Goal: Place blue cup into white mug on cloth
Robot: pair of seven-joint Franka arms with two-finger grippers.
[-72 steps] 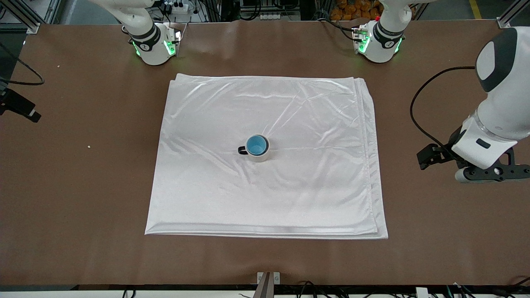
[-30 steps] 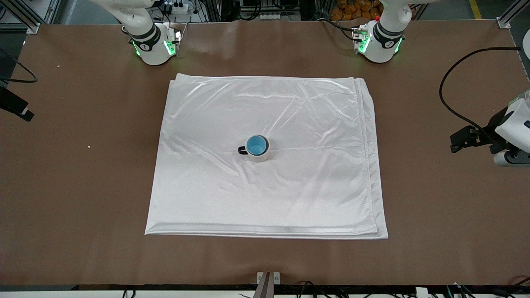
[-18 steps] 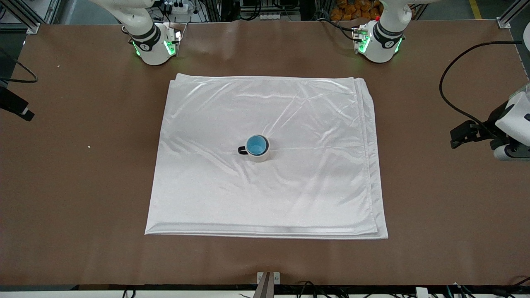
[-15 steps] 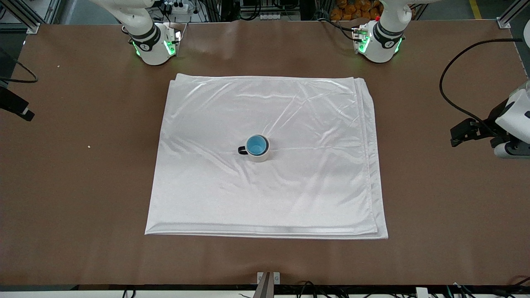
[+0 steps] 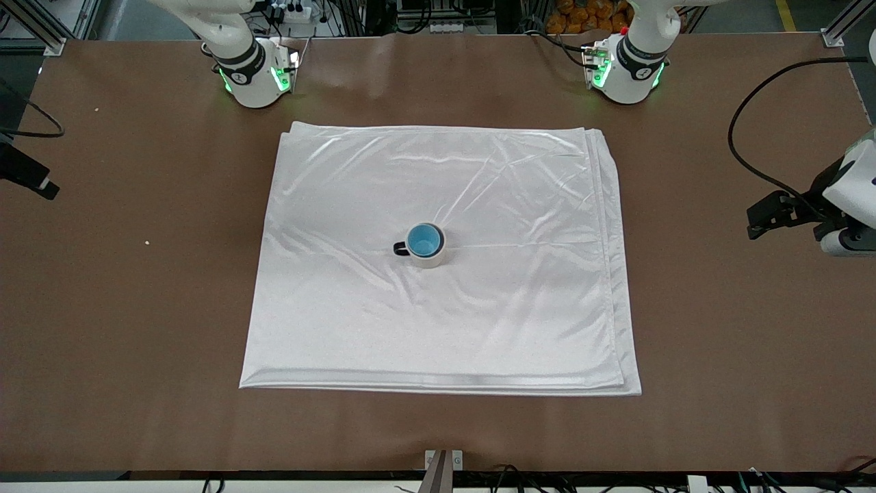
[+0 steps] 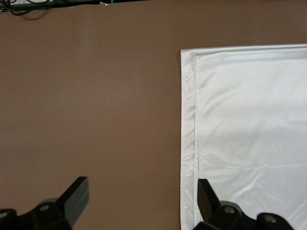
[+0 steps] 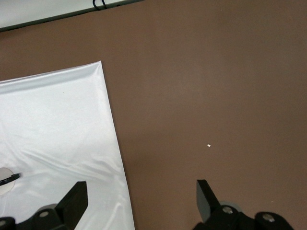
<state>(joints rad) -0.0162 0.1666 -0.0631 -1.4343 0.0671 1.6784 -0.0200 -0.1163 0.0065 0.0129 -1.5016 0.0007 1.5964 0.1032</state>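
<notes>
The blue cup (image 5: 423, 239) sits upright inside the white mug (image 5: 431, 257), whose dark handle (image 5: 400, 248) points toward the right arm's end. The mug stands near the middle of the cloth (image 5: 479, 322). My left gripper (image 6: 140, 191) is open and empty, up over the cloth's edge (image 6: 189, 120) and the bare table at the left arm's end; its wrist (image 5: 845, 205) shows at the front view's edge. My right gripper (image 7: 141, 191) is open and empty over the cloth's edge (image 7: 112, 134) at the right arm's end. A sliver of the mug (image 7: 4, 187) shows there.
Brown table (image 5: 718, 329) surrounds the cloth on all sides. The arm bases (image 5: 256, 75) (image 5: 626, 72) stand farther from the front camera than the cloth. A black cable (image 5: 746, 164) hangs from the left arm. A small white crumb (image 7: 209, 145) lies on the table.
My left arm's hand has drawn away from the cloth toward the left arm's end of the table and partly out of view. The cup, mug and cloth have not moved.
</notes>
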